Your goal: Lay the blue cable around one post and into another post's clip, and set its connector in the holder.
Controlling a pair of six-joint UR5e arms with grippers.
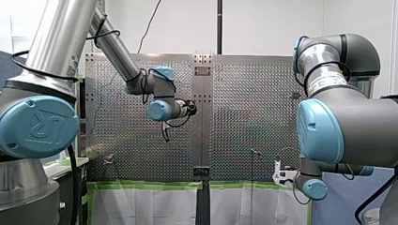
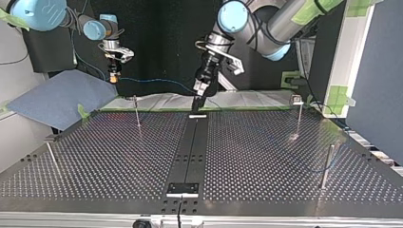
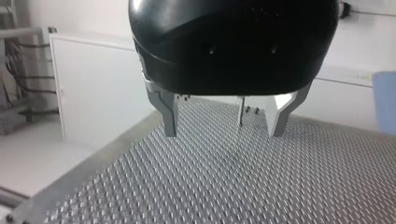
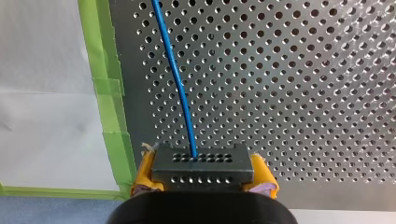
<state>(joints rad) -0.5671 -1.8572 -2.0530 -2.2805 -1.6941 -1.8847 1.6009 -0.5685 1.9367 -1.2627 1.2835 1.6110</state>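
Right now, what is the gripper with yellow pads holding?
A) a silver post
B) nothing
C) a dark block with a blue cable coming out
C: in the right wrist view the yellow pads of my right gripper squeeze the dark connector, with the blue cable running out of it.

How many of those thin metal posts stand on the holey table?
4, seen from across the table: far left post, near left post, far right post, near right post. More might be hidden.
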